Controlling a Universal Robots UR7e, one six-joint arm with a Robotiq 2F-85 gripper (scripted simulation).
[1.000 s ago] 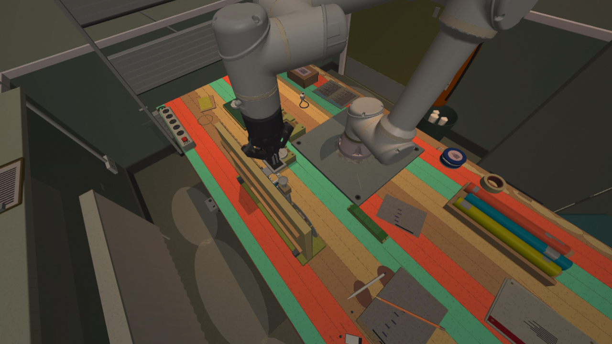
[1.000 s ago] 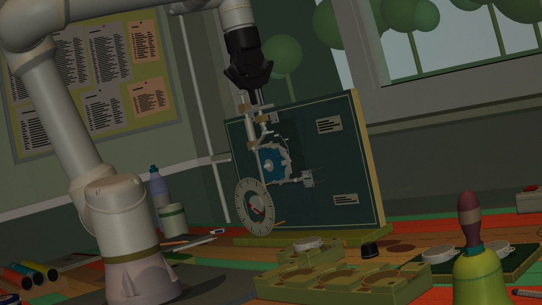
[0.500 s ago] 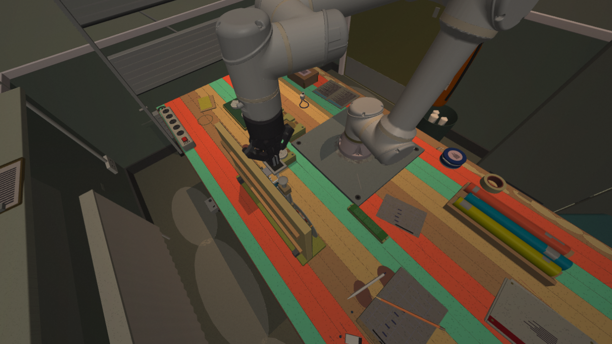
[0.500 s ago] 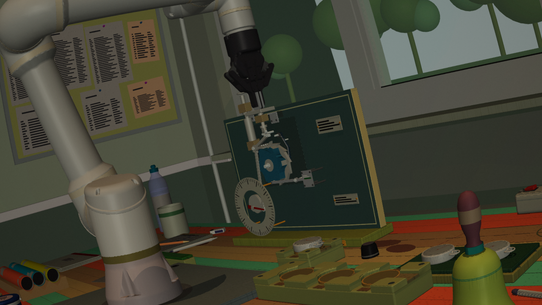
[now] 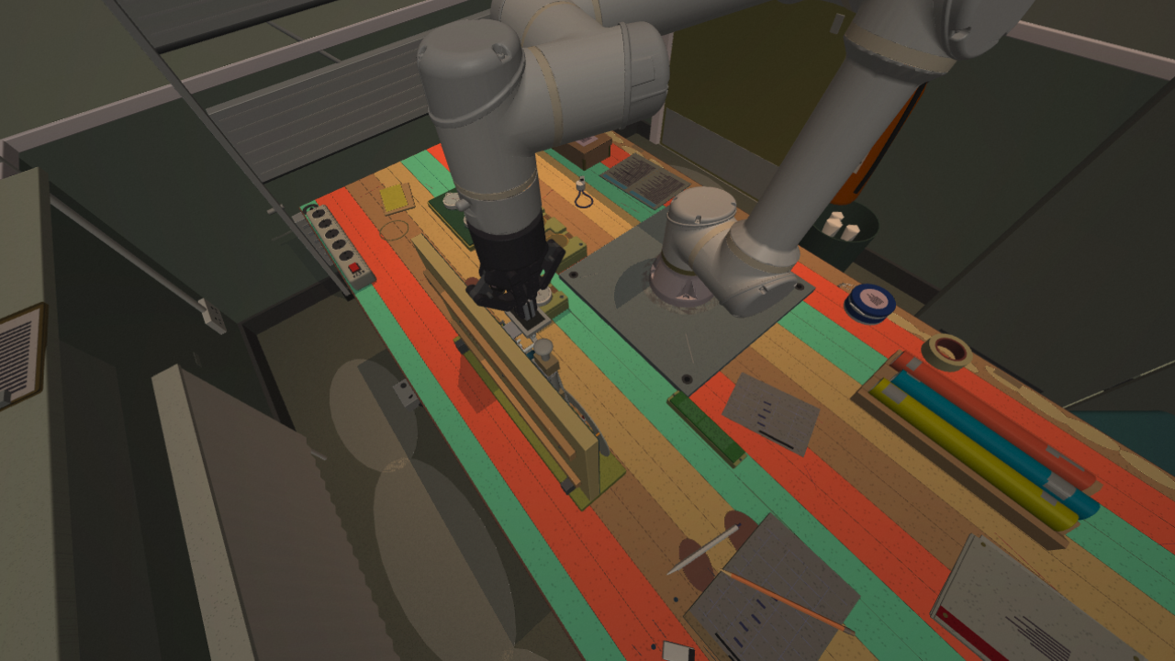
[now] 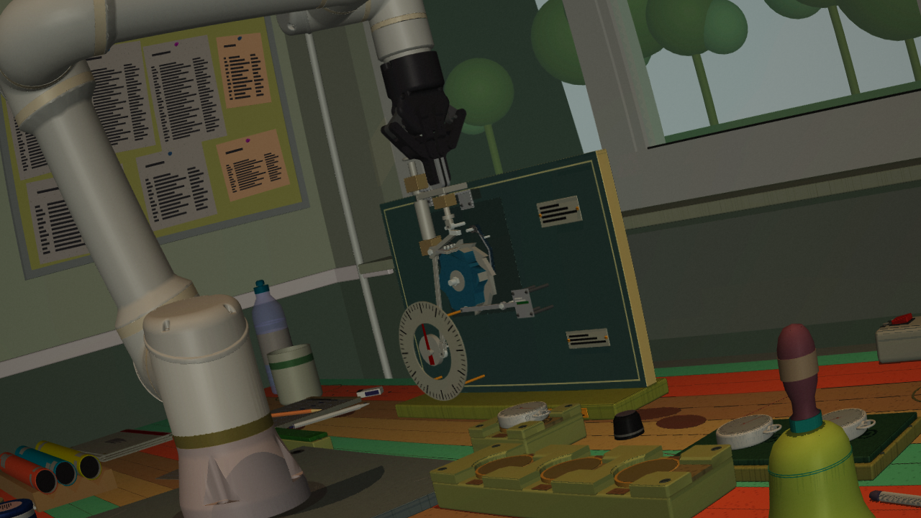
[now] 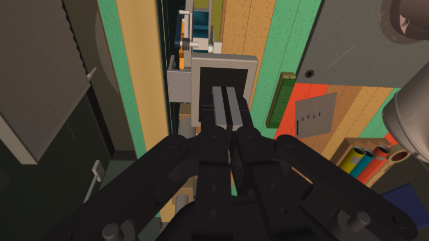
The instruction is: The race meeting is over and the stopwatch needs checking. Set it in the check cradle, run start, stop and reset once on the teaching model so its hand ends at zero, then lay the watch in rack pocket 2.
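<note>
The grey push plate (image 7: 223, 64) at the top of the teaching model (image 6: 509, 277) sits right under my fingertips. My gripper (image 6: 435, 172) points straight down onto it, closed and empty. On the model's green board the red hand on the dial (image 6: 431, 351) points up toward the top mark, below the blue toothed wheel (image 6: 460, 283). A white stopwatch (image 6: 523, 415) sits in the check cradle (image 6: 528, 430) in front of the board. The rack (image 6: 579, 480) with three empty oval pockets lies nearer the second side camera.
A dark tray (image 6: 824, 438) at the right holds two more white watches. A bell (image 6: 808, 438) with a maroon handle stands in the foreground and a black cap (image 6: 628, 425) lies by the cradle. The arm's base plate (image 5: 686, 292) and a box of coloured tubes (image 5: 978, 444) occupy the table's other side.
</note>
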